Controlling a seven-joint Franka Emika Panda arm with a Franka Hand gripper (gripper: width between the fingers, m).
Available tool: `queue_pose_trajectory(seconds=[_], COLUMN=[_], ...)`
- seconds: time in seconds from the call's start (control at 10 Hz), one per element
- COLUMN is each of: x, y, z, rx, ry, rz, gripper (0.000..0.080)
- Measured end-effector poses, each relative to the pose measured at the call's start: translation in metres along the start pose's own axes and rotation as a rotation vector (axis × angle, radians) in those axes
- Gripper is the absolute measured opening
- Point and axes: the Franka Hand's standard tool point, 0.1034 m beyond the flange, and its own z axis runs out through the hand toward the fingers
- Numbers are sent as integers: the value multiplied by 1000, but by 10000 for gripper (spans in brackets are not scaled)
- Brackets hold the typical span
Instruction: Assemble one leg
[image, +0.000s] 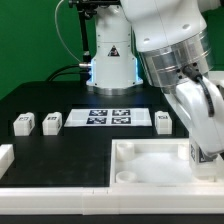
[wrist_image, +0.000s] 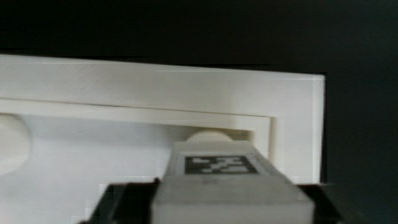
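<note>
In the wrist view my gripper (wrist_image: 222, 203) is shut on a leg (wrist_image: 217, 178), a white block with a black-and-white marker on its face, with a black finger on each side. The leg is held just in front of a round corner socket (wrist_image: 214, 131) of the large white square board (wrist_image: 107, 95). In the exterior view my gripper (image: 207, 152) is low over the board's (image: 150, 165) corner at that view's right; the held leg shows there below the gripper. Three more legs lie on the black table: two at the left (image: 22, 123) (image: 51, 121) and one at the right (image: 163, 120).
The marker board (image: 110, 117) lies flat behind the white board, between the loose legs. The robot's base (image: 112, 60) stands at the back. A white piece (image: 5, 155) lies at the exterior view's left edge, and a white rim (image: 60, 200) runs along the front.
</note>
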Motion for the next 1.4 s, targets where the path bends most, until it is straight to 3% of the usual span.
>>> queue_pose_trajectory(seconds=[0.2,0.3,0.7,0.9,1.1,1.2,1.4], x=[-18,-23,-17,0,3,4,2], y=[6,10,10,16,16,16,14], z=[13,15,14,12,12,13,13], rx=[26,4,-7,-29,-65,-72,-61], ry=[20,29,36,39,56,57,74], rz=[-241,-428,-899,-1099,-1373,-1437,-1404], gripper=[610,637,649,649,649,649,649])
